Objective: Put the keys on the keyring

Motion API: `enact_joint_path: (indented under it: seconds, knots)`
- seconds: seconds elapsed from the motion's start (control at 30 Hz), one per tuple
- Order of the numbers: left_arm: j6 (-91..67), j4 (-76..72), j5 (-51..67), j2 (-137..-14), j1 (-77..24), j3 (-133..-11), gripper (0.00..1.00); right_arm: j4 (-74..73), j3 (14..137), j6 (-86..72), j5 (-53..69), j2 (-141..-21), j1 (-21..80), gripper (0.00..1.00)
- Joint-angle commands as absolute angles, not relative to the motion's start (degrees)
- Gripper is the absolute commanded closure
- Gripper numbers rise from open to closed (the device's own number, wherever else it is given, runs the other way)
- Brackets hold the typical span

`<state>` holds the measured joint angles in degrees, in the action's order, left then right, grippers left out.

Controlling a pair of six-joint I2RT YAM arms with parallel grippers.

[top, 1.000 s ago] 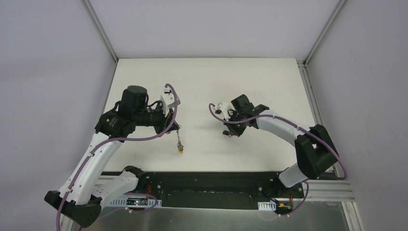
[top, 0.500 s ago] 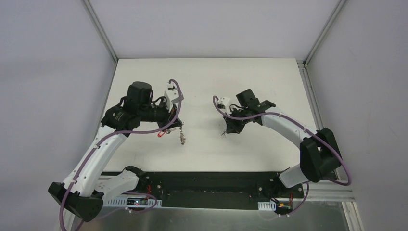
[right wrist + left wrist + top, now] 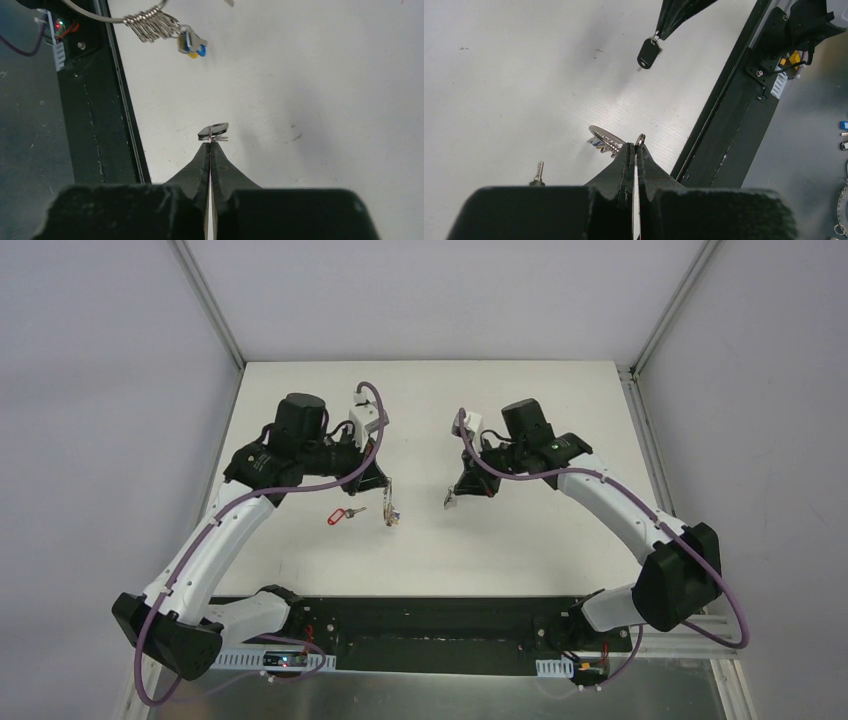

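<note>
A black metal rail (image 3: 430,625) runs along the near edge of the matte white table (image 3: 560,560). Beyond it, left of centre, the red-tagged key (image 3: 341,515) lies flat on the table. Its red plastic tag is to the left and its thin silver blade points right. It lies just left of the left gripper (image 3: 636,148) and apart from it. That gripper has its 2 dark tapered fingers pressed together on the thin silver wire of the keyring (image 3: 112,21). The ring hangs below the fingertips, with a bunch of silver keys (image 3: 152,27), a blue tag (image 3: 187,42) and a yellow tag (image 3: 194,54) crowded together on it. To the right, across a gap, the right gripper (image 3: 210,144) is clamped on the silver part of the black-tagged key (image 3: 648,52). The rounded black plastic tag dangles under its fingertips, near the keyring but not touching it.
</note>
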<state>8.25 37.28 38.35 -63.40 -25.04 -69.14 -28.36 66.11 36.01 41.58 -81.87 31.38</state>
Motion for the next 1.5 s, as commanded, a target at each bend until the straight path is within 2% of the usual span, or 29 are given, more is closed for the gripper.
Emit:
enact_joint_path:
  seconds: [0.0,0.2,0.57,0.83,1.3,1.47]
  knots:
    - [5.6,33.6,37.9,-63.7,-25.2,-73.6,1.00,-25.9,71.0,32.4,50.3,-78.8,31.0,1.00]
    - [3.6,31.9,37.6,-65.0,-26.6,-76.0,1.00,-24.5,77.0,25.1,56.5,-79.9,31.0,1.00]
    - [-1.3,31.9,36.1,-69.4,-29.9,-80.4,1.00,-24.1,81.3,20.2,55.8,-79.6,31.5,1.00]
    - [-8.3,29.5,34.1,-69.6,-31.4,-79.3,1.00,-28.4,83.2,25.9,54.2,-80.1,33.4,1.00]
    - [-16.1,22.1,42.7,-67.5,-31.4,-73.0,1.00,-35.1,85.0,37.7,44.4,-80.8,40.8,1.00]
    - [-20.0,18.2,47.2,-67.2,-31.3,-69.5,1.00,-33.0,80.7,40.0,40.3,-76.8,41.6,1.00]
